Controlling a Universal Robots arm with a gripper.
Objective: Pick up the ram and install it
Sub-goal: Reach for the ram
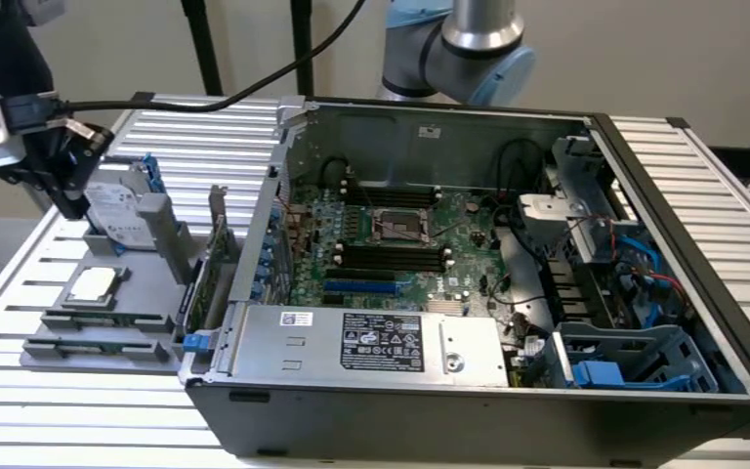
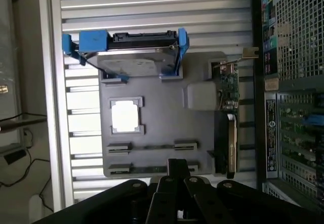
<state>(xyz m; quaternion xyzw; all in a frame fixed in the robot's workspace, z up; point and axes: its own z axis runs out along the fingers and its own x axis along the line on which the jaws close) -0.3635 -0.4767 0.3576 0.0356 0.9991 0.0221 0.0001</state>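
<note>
Two risks noted. First: the long, thin dark-green ram stick (image 2: 152, 146) stands on edge in the grey plastic fixture tray (image 2: 162, 97). It reads as little more than a thin line between its two holders. A similar line runs in the pair of holders beside it, and I cannot tell whether that is a second stick. A descent slightly off line could land on the wrong row or knock the stick askew. Second: the black end effector (image 2: 175, 164) is clenched on nothing, and lowered like that it would press on the stick's edge rather than take it.

Neighbours at risk from a drifting approach:
- the square silver processor chip (image 2: 125, 117)
- the silver hard drive with blue brackets (image 2: 134, 62)
- the green expansion card (image 2: 229, 95), upright at the tray's edge nearest the open dark computer case (image 1: 479, 420)

Pose: the end effector hangs above the tray, pointing down, with its tip over the end that carries the holders and clear of the ram. In the exterior view the grey-and-blue arm (image 1: 460, 44) rises behind the case, which sits on the slatted aluminium counter (image 1: 727, 166).
</note>
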